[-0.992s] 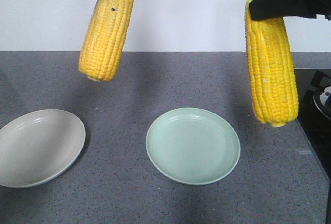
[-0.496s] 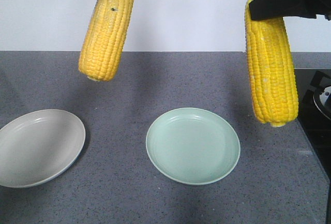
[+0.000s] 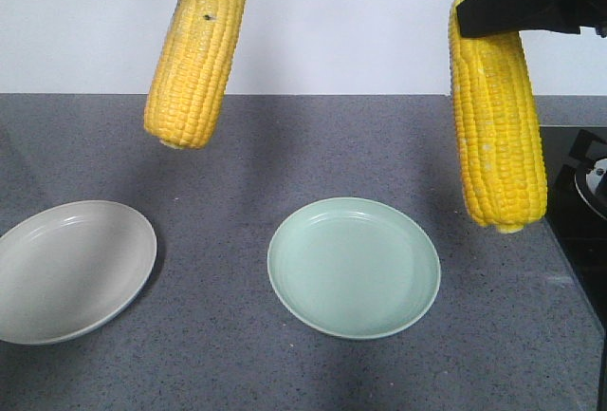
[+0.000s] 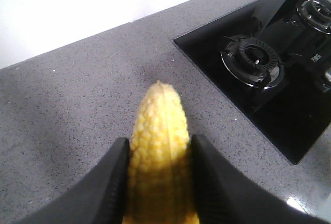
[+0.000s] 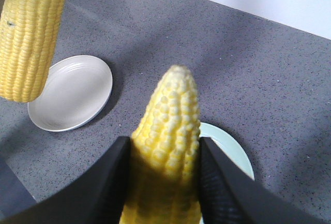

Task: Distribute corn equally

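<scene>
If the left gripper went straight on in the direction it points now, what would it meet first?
Probably the bare grey countertop. The left gripper holds a corn cob whose tip leads, and beyond it the wrist view shows only counter. The stove lies off to the right of that line. Depth is unclear.

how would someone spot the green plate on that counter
Start at the grey counter and find the black stove at its edge. The green plate is the empty dish nearer that stove. The other plate, farther away, is pale grey-white, not mint green.
</scene>
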You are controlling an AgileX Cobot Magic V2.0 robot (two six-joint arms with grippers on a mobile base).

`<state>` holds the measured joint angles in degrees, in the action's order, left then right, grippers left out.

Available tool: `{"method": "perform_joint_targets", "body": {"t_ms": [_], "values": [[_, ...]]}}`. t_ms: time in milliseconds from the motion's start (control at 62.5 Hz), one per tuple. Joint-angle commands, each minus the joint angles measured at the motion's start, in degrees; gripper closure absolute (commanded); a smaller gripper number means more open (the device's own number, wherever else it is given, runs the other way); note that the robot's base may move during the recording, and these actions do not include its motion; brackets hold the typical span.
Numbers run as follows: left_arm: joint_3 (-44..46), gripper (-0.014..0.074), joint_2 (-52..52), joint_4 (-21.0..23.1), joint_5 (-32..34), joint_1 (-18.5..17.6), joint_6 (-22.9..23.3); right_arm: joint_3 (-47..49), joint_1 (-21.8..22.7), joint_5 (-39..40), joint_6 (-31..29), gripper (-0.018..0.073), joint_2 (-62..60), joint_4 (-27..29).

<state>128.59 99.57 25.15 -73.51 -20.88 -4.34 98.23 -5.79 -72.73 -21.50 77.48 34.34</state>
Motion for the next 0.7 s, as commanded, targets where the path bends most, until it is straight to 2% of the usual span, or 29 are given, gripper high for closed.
{"method": "perform_joint_targets", "body": {"t_ms": [0, 304, 496, 560, 688], "values": [[1.1, 0.0603, -2.3, 1.9, 1.5, 0.1, 0.4, 1.5, 0.4, 2.2, -0.3, 0.0561, -1.2, 2.2], [1.1, 0.0603, -2.3, 1.9, 1.5, 0.1, 0.4, 1.5, 0.4, 2.7, -0.4, 0.0561, -0.8, 3.3], [1.1, 0.0603, -2.3, -0.3, 1.5, 0.1, -0.1, 1.5, 0.2, -0.5, -4.4, 0.0561, 4.7, 13.9], [1.1, 0.0603, -2.3, -1.7, 1.5, 0.1, -0.1, 1.5, -1.4, -1.2, -6.4, 0.0561, 8.3, 15.0], [1.1, 0.0603, -2.3, -3.9, 1.5, 0.1, 0.1, 1.5, -6.0, -1.2, -8.9, 0.0561, 15.1, 13.5]]}}
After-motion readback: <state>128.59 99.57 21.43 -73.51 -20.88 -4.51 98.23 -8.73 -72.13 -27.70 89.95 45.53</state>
